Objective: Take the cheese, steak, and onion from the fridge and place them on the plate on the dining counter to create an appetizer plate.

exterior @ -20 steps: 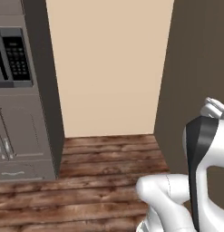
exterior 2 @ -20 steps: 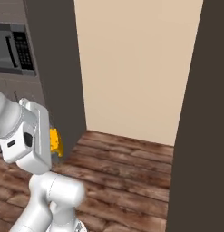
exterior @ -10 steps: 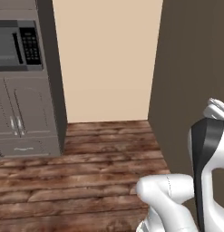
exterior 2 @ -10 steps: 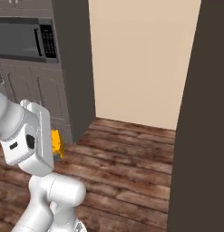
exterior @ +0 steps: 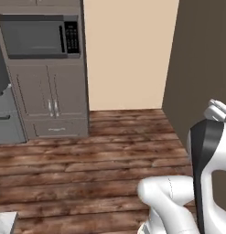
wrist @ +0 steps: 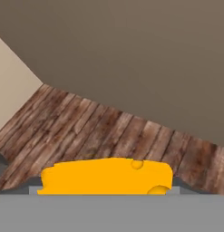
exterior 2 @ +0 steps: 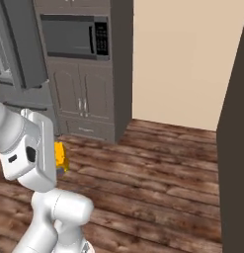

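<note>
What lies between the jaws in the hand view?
The cheese, a yellow-orange wedge with holes, sits across the bottom of the hand view between the two fingertips, above bare wooden floor.

A dark built-in microwave [exterior: 40, 36] sat in a tall grey cabinet column, above a pair of grey cabinet doors [exterior: 49, 96] with small bar handles and a drawer [exterior: 56, 128] at the bottom. To the right of that column ran a plain beige wall [exterior: 128, 55], and a dark brown wall [exterior: 201, 68] stood nearer on the right. Brown wood-plank flooring [exterior: 87, 169] covered the ground in front of them.
</note>
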Motion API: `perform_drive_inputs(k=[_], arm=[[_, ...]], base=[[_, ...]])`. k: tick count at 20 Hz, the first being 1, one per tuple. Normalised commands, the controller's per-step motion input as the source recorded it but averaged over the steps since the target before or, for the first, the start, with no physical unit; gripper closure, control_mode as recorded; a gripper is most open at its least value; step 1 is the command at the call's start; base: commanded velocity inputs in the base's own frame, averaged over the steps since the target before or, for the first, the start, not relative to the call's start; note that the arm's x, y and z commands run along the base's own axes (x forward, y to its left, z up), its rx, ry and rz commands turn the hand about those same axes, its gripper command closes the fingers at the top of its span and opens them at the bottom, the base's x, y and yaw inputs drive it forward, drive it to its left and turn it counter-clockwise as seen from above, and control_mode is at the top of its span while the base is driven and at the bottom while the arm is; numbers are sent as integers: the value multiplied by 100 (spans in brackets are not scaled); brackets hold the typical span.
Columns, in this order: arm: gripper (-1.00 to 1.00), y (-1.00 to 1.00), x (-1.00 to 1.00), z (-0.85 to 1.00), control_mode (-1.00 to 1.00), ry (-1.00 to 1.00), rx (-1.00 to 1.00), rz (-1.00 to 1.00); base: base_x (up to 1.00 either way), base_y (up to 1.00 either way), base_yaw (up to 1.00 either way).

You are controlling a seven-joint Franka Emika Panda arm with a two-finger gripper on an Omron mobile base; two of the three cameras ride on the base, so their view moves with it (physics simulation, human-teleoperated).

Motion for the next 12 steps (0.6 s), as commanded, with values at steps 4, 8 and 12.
perform_drive_inputs(k=[4, 8, 12], arm=[[100, 0, 0, 0, 100, 0, 0, 0], [100, 0, 0, 0, 100, 0, 0, 0], [100, 0, 0, 0, 100, 0, 0, 0]], base=[[-100, 91, 4], [-100, 83, 4], [-100, 65, 3]])
